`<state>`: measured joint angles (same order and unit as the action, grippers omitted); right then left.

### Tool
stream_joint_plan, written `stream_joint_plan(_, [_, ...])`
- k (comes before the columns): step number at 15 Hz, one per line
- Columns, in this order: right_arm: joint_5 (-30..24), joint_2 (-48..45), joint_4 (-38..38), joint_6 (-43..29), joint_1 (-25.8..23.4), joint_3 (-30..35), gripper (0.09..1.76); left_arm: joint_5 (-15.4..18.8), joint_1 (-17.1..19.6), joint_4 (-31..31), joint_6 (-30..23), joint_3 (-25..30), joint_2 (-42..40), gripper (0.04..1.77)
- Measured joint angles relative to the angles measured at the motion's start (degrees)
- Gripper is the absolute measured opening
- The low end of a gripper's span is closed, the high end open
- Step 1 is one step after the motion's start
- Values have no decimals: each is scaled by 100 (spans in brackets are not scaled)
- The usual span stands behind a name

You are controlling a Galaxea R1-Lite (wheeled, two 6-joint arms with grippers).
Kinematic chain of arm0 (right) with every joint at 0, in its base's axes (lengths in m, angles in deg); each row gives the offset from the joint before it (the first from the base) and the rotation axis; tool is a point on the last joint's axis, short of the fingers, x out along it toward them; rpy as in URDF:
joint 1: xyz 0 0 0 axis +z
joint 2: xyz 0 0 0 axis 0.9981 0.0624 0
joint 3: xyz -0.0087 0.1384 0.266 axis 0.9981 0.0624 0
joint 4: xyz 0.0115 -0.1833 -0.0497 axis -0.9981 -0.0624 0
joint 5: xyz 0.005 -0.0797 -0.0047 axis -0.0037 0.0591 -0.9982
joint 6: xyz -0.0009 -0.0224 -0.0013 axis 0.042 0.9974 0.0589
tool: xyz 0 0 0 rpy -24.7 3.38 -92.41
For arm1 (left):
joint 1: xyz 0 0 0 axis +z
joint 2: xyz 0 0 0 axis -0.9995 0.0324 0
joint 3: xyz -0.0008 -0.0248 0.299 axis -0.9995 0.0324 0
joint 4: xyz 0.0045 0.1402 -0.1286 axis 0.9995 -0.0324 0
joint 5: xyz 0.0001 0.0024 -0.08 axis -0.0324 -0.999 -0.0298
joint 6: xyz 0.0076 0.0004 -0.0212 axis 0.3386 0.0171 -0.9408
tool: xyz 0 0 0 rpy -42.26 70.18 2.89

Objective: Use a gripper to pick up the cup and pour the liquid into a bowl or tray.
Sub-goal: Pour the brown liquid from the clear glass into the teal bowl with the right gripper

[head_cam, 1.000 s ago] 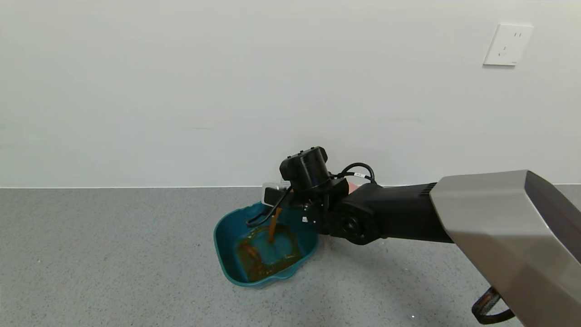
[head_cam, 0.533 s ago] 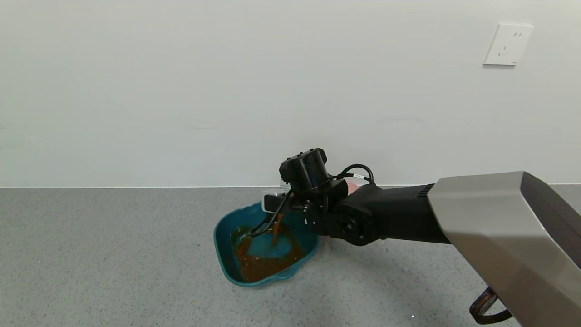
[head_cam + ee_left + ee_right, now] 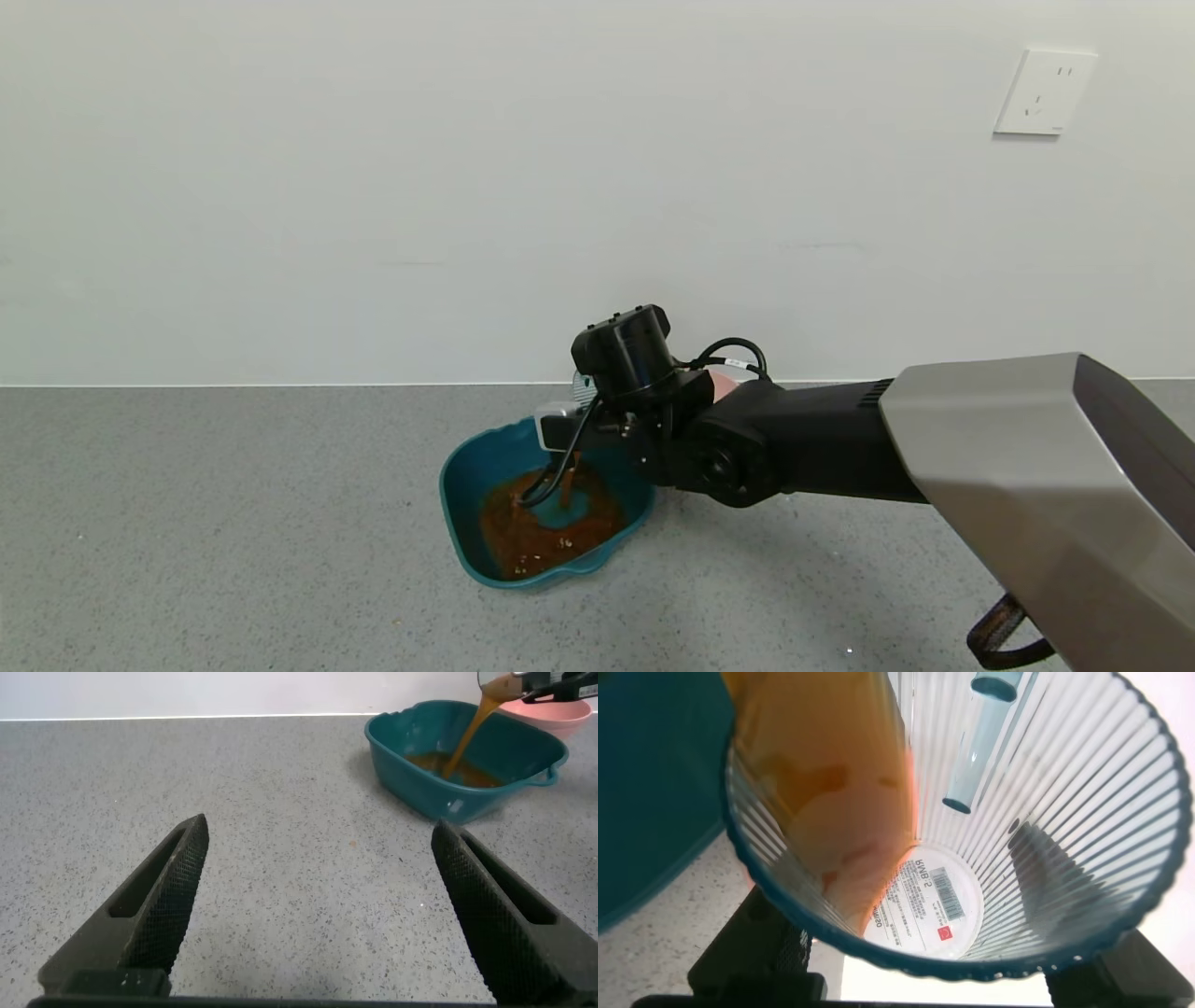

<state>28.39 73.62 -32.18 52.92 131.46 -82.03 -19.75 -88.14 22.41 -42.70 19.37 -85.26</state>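
Wider liquid (image 3: pixel 546 532) pool, cup (image 3: pixel 971 831) tipped basinward.

black wrist (image 3: pixel 627 353), looped cable (image 3: pixel 738 347), silver forearm (image 3: pixel 1027 448)

Two grippers are counted: the right gripper (image 3: pixel 583 420) and the left gripper (image 3: pixel 318 910). One ribbed cup (image 3: pixel 971 812), one stream of reddish-brown liquid (image 3: pixel 467 737), one teal basin (image 3: pixel 467 485), one pink bowl (image 3: pixel 551 714) and one wall socket (image 3: pixel 1044 91) are counted.

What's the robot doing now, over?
Right gripper holds cup tipped, tea streaming into teal basin. Left gripper open, idle above table. Nothing blocking.
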Motion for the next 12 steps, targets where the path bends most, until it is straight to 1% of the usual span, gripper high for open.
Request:
stream_joint_plan(5, [141, -50, -20, 685, 41, 39, 134, 0, 0, 0, 0, 0, 0, 172])
stream_joint_plan(11, [171, -96, -13, 1295, 88, 102, 134, 0, 0, 0, 0, 0, 0, 172])
stream_joint_plan(12, [254, -105, -5, 1419, 91, 119, 134, 0, 0, 0, 0, 0, 0, 172])
